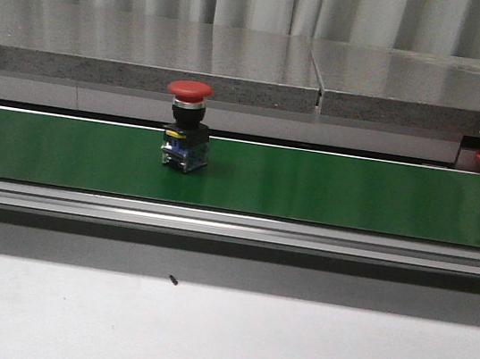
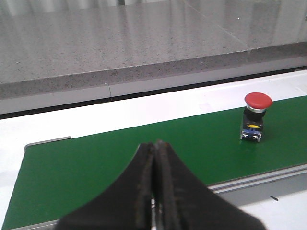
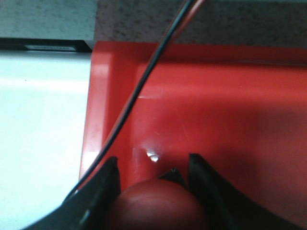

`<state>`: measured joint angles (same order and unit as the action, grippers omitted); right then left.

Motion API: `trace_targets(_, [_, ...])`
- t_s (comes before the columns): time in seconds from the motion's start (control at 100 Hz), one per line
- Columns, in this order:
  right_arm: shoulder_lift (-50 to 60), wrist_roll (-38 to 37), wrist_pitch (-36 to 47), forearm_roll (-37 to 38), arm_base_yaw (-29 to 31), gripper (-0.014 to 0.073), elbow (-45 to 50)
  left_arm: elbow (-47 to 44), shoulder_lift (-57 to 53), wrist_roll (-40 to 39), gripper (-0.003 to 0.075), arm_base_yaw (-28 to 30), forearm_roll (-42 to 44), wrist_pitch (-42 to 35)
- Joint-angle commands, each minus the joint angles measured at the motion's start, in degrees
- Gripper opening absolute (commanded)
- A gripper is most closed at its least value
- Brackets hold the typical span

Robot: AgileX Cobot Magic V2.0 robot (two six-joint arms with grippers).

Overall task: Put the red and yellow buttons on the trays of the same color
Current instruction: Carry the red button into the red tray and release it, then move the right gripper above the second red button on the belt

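R claw (image 3: 153, 184) grips red button (image 3: 158, 203) over red tray (image 3: 230, 110); L claw (image 2: 154, 158) clenched, empty.

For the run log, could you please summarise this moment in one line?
left gripper: shut, empty | right gripper: holding red button over red tray | second red button: upright on green belt

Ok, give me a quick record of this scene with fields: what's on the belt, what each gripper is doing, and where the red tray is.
belt: green conveyor belt running across the front view
on belt: one red mushroom-head push button, upright, left of centre
left gripper: left gripper shut, empty, short of the belt button
right gripper: right gripper closed around a second red button cap
tray: red plastic tray directly beneath the right gripper
cable: thin dark cable crossing the tray
yellow items: none in view
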<state>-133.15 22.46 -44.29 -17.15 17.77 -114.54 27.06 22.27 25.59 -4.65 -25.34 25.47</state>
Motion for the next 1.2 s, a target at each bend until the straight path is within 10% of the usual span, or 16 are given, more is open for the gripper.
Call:
trace_targets(0.0, [4.1,0.0,1.2,-0.5,0.4,0.0139,-2.1,1.6,0.4,-0.2,-0.002,-0.2,-1.4,-3.9])
trace_targets(0.31, [6.0,0.0,1.4,-0.5,0.4,0.0628,-2.1,1.6,0.4,-0.2,-0.002,-0.2,-1.4,-3.9])
trace_targets(1.19, [27.6,5.6,-13.1,-7.3,-3.1,0.055,7.5,1.6,0.4,-0.2,-0.002,-0.2,-1.4,-3.9])
